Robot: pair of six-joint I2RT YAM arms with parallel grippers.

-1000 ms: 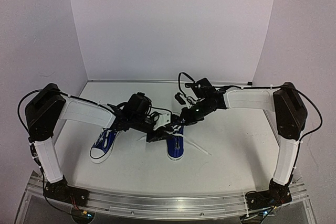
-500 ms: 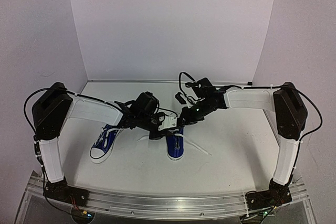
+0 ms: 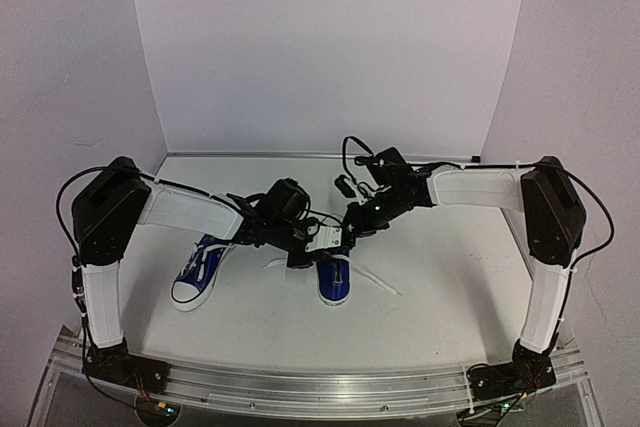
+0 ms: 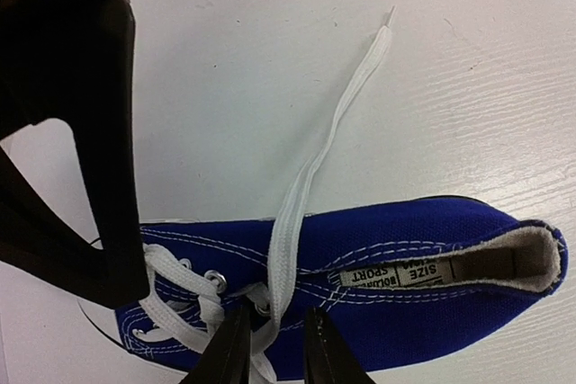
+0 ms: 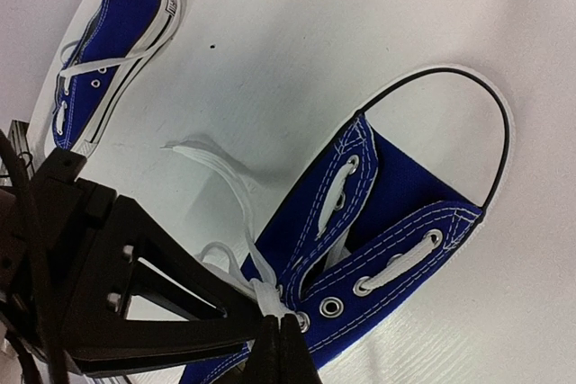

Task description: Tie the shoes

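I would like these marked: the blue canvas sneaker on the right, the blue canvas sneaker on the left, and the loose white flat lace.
right blue canvas sneaker (image 3: 334, 287): top external view, near end.
left blue canvas sneaker (image 3: 200, 269): top external view, laced middle.
loose white flat lace (image 4: 346, 96): left wrist view, mid-strand.

The white table (image 3: 450, 277) carries two blue sneakers, well apart. The outer sneaker (image 3: 198, 275) lies toward the left edge and the centre sneaker (image 3: 334, 282) near the middle. Both toes point at the near edge. A loose white lace (image 3: 375, 280) trails from the centre sneaker toward the right edge.
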